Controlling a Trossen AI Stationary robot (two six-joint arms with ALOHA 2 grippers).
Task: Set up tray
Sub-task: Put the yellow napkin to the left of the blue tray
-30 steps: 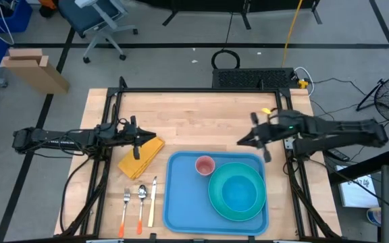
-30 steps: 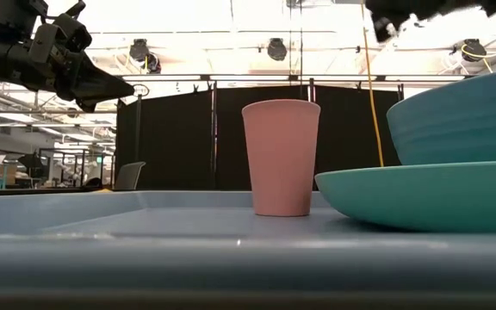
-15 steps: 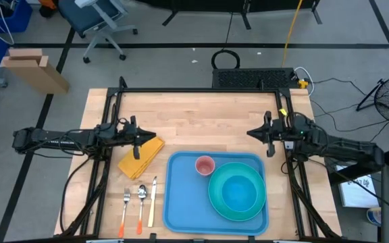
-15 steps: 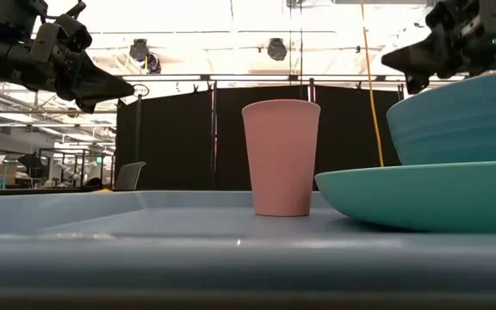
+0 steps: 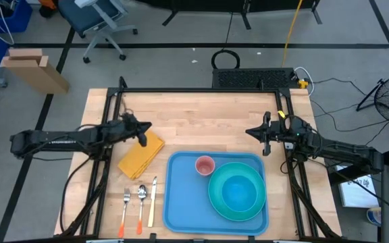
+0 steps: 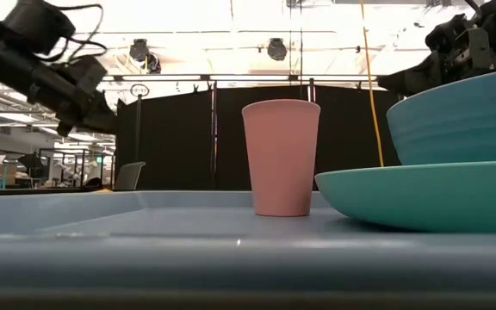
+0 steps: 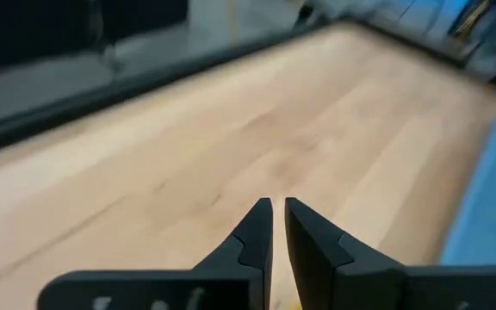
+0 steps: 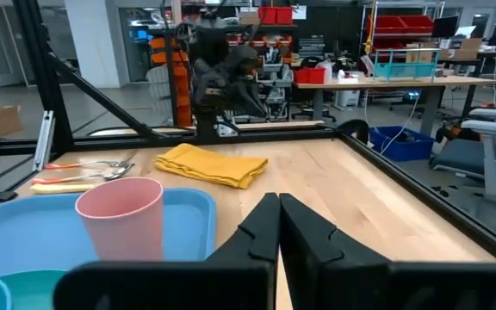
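while both arms hang over the wooden table (image 5: 201, 115), the blue tray (image 5: 181, 196) lies flat at the near middle of it, just right of the cutlery. on the tray stands a pink cup (image 5: 204, 165), upright, near the tray's far edge; whether anything is in it cannot be told. beside the cup, on the tray's right half, sits a round turquoise plate (image 5: 216, 202) with a blue bowl (image 5: 238, 192) on top of it; the bowl's inside shows only its own blue surface. in the low view the cup stands apart from the plate's rim.

left of the tray lie a fork (image 5: 125, 210), a spoon (image 5: 141, 206) and a knife (image 5: 152, 201), side by side on the bare wood, outside the tray. a folded yellow napkin (image 5: 140, 156) lies beyond them.

the left gripper (image 5: 144, 128) is over the napkin's far corner, fingers almost together with a thin slit between them, holding nothing. the right gripper (image 5: 252, 131) is beyond the tray's far right corner, fingers pressed together, empty.
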